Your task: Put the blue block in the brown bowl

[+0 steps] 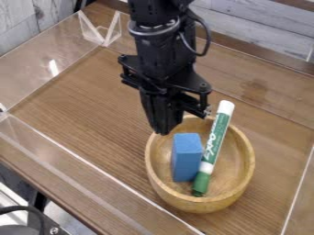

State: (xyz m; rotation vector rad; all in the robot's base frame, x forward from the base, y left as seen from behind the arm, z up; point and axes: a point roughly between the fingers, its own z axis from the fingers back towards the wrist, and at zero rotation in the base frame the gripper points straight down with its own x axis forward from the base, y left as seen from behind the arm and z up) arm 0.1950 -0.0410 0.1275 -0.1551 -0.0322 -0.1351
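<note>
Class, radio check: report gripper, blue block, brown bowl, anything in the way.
Gripper shut, empty, pointing down above the bowl's far rim. Blue block inside brown bowl. Green-and-white marker leaning in bowl beside block. Nothing blocking.

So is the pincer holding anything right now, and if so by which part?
Nothing is held. The pincer is shut and bare above the brown bowl, where the blue block stands, apart from it.
</note>
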